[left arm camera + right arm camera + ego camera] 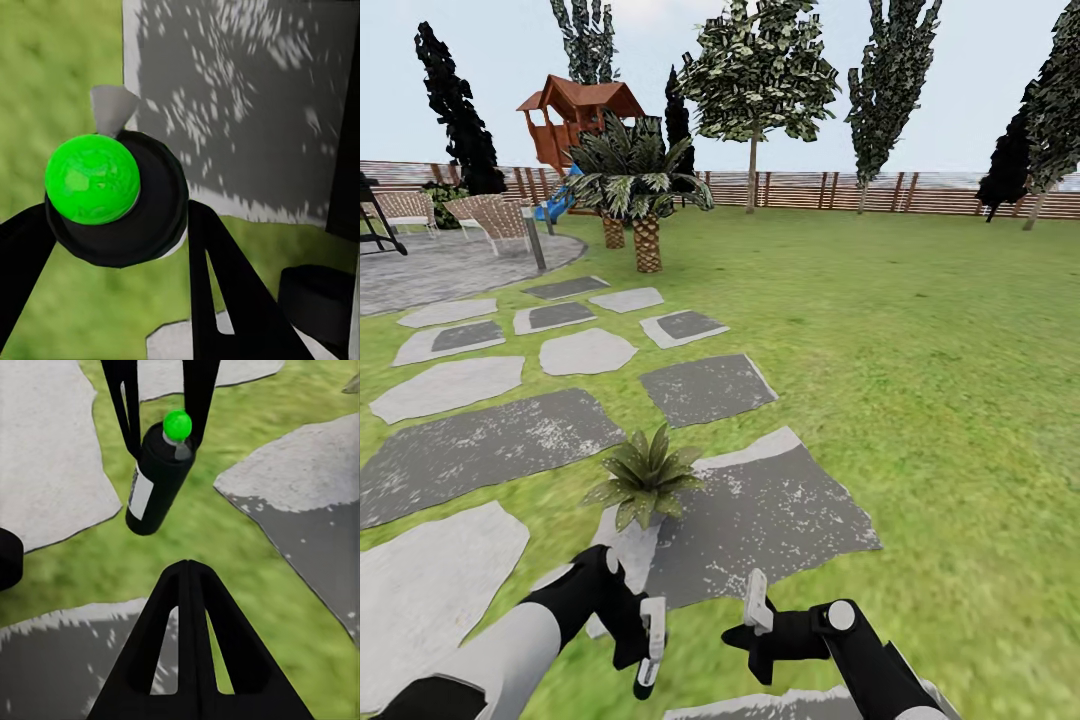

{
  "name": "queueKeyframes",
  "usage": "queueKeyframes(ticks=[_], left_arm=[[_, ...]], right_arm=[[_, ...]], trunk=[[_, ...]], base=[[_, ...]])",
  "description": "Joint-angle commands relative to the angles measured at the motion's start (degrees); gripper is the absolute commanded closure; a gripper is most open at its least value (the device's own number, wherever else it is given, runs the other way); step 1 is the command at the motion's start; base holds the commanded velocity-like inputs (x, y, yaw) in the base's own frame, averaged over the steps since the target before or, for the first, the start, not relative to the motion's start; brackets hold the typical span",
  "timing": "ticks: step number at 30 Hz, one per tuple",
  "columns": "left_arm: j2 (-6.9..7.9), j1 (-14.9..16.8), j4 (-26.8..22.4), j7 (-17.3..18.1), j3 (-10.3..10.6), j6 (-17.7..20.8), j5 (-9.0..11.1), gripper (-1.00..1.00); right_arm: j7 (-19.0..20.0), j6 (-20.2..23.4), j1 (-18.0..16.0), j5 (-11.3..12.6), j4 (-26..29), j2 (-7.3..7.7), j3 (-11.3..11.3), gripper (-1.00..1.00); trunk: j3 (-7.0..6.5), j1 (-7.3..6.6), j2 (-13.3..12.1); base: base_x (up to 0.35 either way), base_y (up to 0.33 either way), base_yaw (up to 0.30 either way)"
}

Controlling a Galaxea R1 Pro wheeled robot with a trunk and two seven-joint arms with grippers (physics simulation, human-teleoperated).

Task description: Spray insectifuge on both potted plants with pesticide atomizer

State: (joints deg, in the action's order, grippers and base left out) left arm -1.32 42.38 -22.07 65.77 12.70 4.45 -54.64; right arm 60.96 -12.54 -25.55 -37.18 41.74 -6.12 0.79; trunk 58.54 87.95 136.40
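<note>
One potted plant (646, 478), a small rosette of pointed green leaves, sits on a grey stepping stone (770, 520) just ahead of my arms. The pesticide atomizer (112, 191) is a black bottle with a white label and a round green top. My left gripper (646, 655) is shut on the atomizer (651, 632) and holds it low over the grass, short of the plant. In the right wrist view the atomizer (159, 472) hangs between the left fingers (199, 394). Beside it my right gripper (757, 598) is shut with nothing in it, its fingertips (187, 568) pressed together.
Grey and pale stepping stones (490, 450) lead left toward a paved patio (440, 265) with chairs (500, 220). Short palms (640, 190) and a red playhouse (575, 115) stand beyond. A slatted fence (880, 190) closes the back. Open lawn (920, 380) lies to the right.
</note>
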Motion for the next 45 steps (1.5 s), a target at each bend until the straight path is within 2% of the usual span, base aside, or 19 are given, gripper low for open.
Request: queueKeyframes(ticks=[1,2,4,7,17,24,38,41,45], left_arm=[[-0.05,0.0,-0.1,0.3,0.1,0.2,0.0,1.00],[-0.31,0.0,-0.1,0.3,0.2,-0.3,0.0,1.00],[-3.06,-0.6,-0.1,0.3,2.6,-1.2,0.1,1.00],[-3.82,-0.7,-0.1,0.3,3.2,-1.0,0.1,1.00],[-4.93,-1.5,-0.1,0.0,4.2,-0.5,0.1,1.00],[-6.27,-1.5,-0.2,-0.5,4.4,-0.4,0.1,1.00],[-7.07,-1.5,-1.1,0.3,4.3,-1.4,1.0,1.00],[-7.39,-1.5,-1.1,0.4,4.3,-3.2,1.1,1.00],[-7.46,-1.5,-1.1,1.0,4.3,-4.3,3.2,1.00]], right_arm=[[0.0,-0.5,0.0,-0.5,0.1,-0.03,0.1,1.00],[0.1,-0.5,0.0,-0.5,0.1,-0.03,0.1,1.00],[0.0,-0.5,0.0,-0.6,0.0,-0.03,0.2,1.00],[0.0,-0.5,0.0,-0.5,0.0,-0.03,0.2,1.00],[0.1,-0.5,0.0,-0.5,0.1,-0.03,0.2,1.00],[0.1,-0.5,0.0,-0.5,0.1,-0.03,0.2,1.00],[0.1,-0.5,0.0,-0.5,0.0,-0.03,0.2,1.00],[0.1,-0.5,0.0,-0.5,-0.1,-0.03,0.2,1.00],[0.1,-0.5,0.0,-0.5,-0.1,-0.03,0.2,1.00]], trunk=[[0.05,-0.01,0.0],[0.05,-0.01,0.0],[0.05,-0.01,0.0],[0.05,-0.01,0.0],[0.05,-0.01,0.0],[0.05,-0.01,0.0],[0.05,-0.01,0.0],[0.05,-0.01,0.0],[0.05,-0.01,0.0]], base=[[0.000,0.000,0.000],[0.000,0.000,0.000],[0.000,0.000,0.000],[0.000,0.000,0.000],[0.000,0.000,0.000],[0.000,0.000,0.000],[0.000,0.000,0.000],[0.000,0.000,0.000],[0.000,0.000,0.000]])
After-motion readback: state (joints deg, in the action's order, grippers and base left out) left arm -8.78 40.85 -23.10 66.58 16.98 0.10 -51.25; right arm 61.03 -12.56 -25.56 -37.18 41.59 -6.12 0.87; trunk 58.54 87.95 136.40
